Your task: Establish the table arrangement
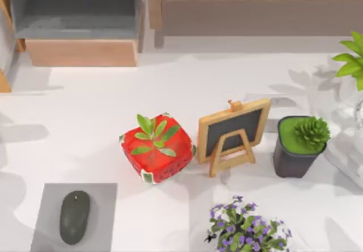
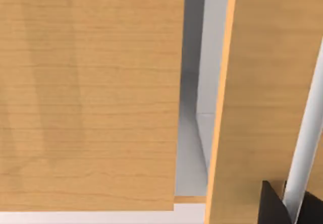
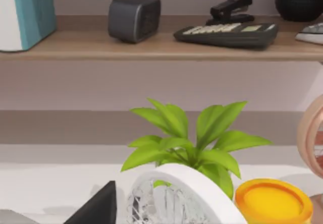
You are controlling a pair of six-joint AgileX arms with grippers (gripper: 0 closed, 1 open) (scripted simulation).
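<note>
The white table (image 1: 85,121) spreads wide across the top view. At its middle stand a red watermelon-patterned pot (image 1: 157,150) with a green sprout, a small wooden easel blackboard (image 1: 232,134) and a dark pot with a succulent (image 1: 298,144), in a row. A dark mouse (image 1: 75,217) lies on a grey mat (image 1: 48,206) at the front left. A dark edge of my left gripper (image 2: 275,206) sits close against light wooden panels (image 2: 91,93). A dark edge of my right gripper (image 3: 98,206) is low over the table, beside a white fan (image 3: 176,199).
A wood-and-grey shelf unit (image 1: 74,13) with an open compartment lines the back. A purple-flowered plant (image 1: 247,229) stands at the front edge and a leafy plant (image 1: 351,59) at the right. The shelf board (image 3: 151,45) carries a grey cube (image 3: 133,17), calculator (image 3: 227,32) and stapler (image 3: 232,7).
</note>
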